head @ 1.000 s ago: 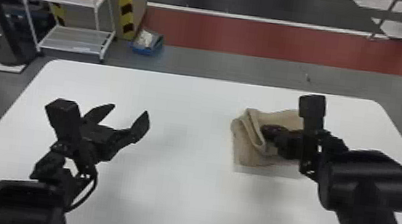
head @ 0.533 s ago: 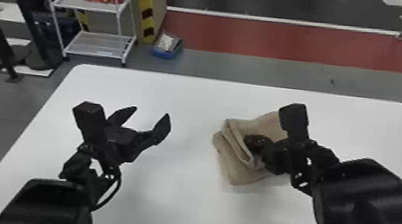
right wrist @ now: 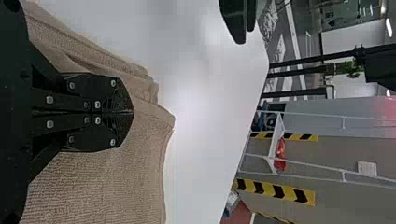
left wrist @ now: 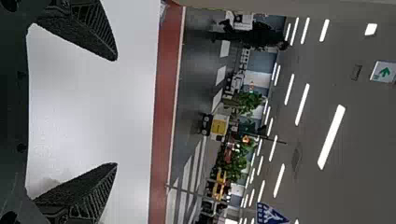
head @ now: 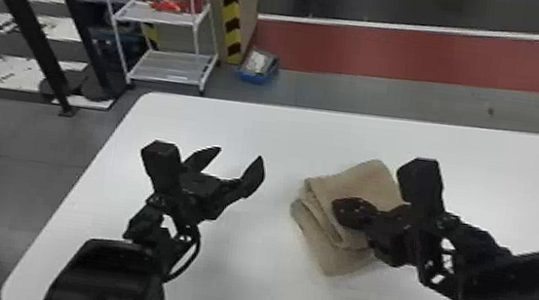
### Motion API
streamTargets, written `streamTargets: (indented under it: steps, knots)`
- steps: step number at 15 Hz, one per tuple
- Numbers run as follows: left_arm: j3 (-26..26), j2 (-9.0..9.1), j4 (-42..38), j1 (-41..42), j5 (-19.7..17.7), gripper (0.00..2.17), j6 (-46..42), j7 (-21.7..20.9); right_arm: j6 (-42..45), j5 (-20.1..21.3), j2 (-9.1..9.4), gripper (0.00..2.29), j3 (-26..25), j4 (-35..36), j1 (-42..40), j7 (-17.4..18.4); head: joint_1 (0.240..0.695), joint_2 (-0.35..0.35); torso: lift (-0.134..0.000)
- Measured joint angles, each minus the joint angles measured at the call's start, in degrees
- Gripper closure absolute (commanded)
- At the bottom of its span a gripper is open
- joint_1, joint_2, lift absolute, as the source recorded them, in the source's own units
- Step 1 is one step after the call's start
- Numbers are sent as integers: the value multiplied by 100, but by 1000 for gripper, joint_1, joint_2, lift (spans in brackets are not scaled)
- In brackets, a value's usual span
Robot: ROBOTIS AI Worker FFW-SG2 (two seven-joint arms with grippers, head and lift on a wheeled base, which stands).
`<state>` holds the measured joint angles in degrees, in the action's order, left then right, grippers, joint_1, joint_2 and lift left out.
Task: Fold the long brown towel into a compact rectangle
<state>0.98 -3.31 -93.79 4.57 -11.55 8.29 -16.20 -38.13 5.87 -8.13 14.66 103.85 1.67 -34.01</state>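
Note:
My left gripper [head: 238, 157] is held over the left part of the white table, open, with nothing between its fingers; in the left wrist view the same gripper [left wrist: 115, 112] has its tips wide apart. The brown towel [head: 368, 176] lies near the table's middle, folded into a small, uneven stack at an angle, its layered edges facing left. Over the towel's top is my right gripper [head: 343, 211]. In the right wrist view this gripper [right wrist: 131, 112] has both fingers pressed together against the towel [right wrist: 116, 186]; I cannot tell whether any cloth is pinched.
The white table [head: 237, 280] has bare surface between the arms. Beyond its far edge stand a white shelf rack [head: 170, 68] and a blue box [head: 257, 68] on the floor. My left gripper's fingers [right wrist: 235, 21] also show in the right wrist view.
The head view has swung to the left. The towel has slid left and toward me and turned, with the right gripper moving along on it. The left gripper has stayed put and open.

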Motion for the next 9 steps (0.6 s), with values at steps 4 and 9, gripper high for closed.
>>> streamTargets:
  steps: [4, 9]
  knots:
    - [72, -22, -8, -13, 38, 211, 44, -289, -384, 21, -63, 1946, -628, 1025, -602, -274, 695, 104, -123]
    - [133, -193, 241, -531, 500, 738, 576, -898, -1351, 229, -275, 1946, -907, 1073, -536, -336, 695, 44, -123]
